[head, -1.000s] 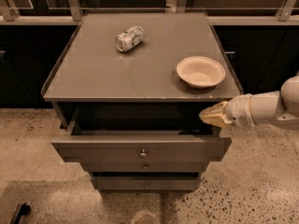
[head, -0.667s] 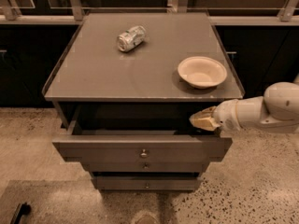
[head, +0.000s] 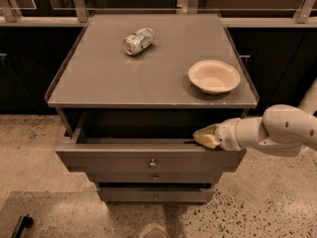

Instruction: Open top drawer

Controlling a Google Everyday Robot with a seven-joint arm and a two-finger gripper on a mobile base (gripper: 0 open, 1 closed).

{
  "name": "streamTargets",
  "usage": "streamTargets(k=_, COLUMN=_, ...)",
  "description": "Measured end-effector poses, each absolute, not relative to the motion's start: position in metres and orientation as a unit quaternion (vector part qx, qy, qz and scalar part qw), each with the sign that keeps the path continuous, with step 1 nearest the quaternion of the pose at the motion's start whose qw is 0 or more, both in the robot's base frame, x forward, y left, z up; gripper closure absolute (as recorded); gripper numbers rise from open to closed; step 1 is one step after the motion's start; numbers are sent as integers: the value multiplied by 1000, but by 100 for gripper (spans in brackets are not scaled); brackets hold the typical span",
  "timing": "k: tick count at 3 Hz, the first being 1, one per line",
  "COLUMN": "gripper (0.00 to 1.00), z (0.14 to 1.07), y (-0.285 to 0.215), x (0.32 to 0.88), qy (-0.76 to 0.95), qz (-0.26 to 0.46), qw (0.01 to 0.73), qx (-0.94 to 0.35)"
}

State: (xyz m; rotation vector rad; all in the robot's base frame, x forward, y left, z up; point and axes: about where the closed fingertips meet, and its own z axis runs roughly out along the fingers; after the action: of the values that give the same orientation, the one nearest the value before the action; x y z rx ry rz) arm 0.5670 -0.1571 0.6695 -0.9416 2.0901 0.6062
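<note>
My jaws have slid left below the counter's (head: 148,81) front-right corner, at the open top drawer's (head: 109,161) rim; they are closed.

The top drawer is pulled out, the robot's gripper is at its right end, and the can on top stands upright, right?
Not quite. The camera view shows the can lying on its side on the cabinet top, not upright. The top drawer is pulled out, with the gripper at its right end.
</note>
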Motion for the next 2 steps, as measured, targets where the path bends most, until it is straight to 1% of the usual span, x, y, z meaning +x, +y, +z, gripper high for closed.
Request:
streamTargets(k=1, gripper=100, z=656, y=-150, x=566, qy=824, qz=224, qw=348, qx=-387)
streamTargets(k=2, gripper=100, z=653, y=-149, x=566, qy=823, qz=219, qw=338, qx=-401)
